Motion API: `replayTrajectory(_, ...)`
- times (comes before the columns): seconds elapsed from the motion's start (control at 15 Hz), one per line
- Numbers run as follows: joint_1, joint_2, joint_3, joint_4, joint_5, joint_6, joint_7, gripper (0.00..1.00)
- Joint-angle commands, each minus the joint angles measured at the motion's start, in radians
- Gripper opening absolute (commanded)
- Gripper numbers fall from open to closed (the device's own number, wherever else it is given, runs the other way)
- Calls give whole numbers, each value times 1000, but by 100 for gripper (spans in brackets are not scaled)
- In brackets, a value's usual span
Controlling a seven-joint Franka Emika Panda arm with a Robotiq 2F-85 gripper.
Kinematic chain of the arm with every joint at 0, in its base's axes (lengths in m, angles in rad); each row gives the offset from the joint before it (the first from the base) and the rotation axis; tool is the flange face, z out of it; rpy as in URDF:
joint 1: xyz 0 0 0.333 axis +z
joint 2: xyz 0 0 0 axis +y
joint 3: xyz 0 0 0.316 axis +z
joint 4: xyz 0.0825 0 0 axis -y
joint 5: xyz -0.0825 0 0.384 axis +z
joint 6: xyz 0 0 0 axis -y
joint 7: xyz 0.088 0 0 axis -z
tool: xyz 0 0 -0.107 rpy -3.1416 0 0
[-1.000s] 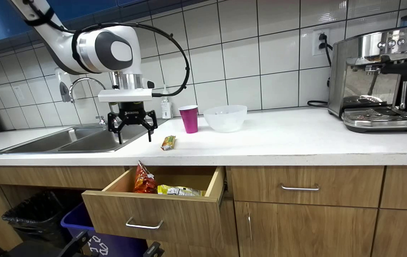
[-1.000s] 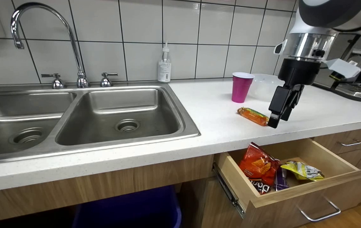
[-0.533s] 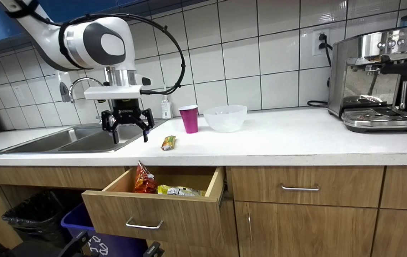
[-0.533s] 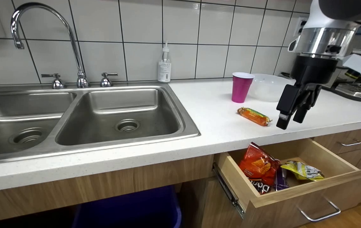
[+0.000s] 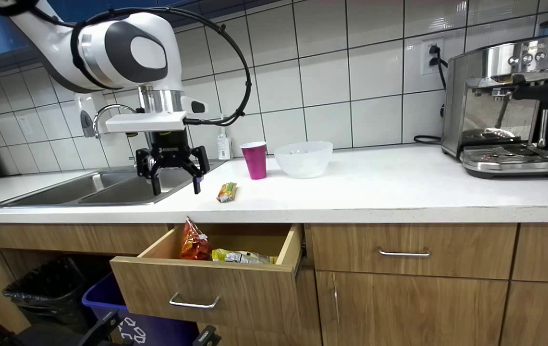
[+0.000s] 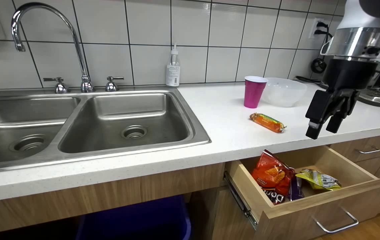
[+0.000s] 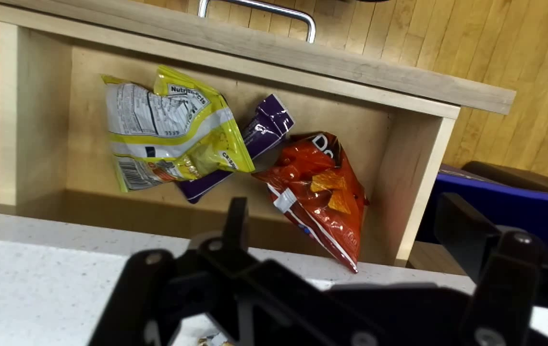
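My gripper is open, its black fingers wide apart with nothing between them. It hangs in the air near the counter's front edge, above a pulled-out wooden drawer. Seen from the wrist, a red chip bag shows between the fingertips but lower down, untouched. Beside it in the drawer lie a yellow bag and a purple wrapper partly under that bag. On the countertop, an orange packet lies apart from the gripper. Part of the drawer's inside is hidden by the counter edge.
A pink cup and a translucent bowl stand behind the packet. The double sink is set into the counter. An espresso machine stands along the wall. A blue bin sits below, beside the drawer.
My open gripper has moved away from the orange packet, leftward in an exterior view and rightward in an exterior view. It no longer overlaps the packet's end. The drawer and bags have stayed put.
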Motion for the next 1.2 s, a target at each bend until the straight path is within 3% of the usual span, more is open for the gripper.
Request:
replayTrajectory(0.0,-3,-61,-27,-30,-50,-25,53,100)
replayTrajectory(0.67,-42,-85,-94,-30,-143,-14,93,100)
replayTrajectory(1.13,-30,-50,-107,-15,-113,-2,55,100)
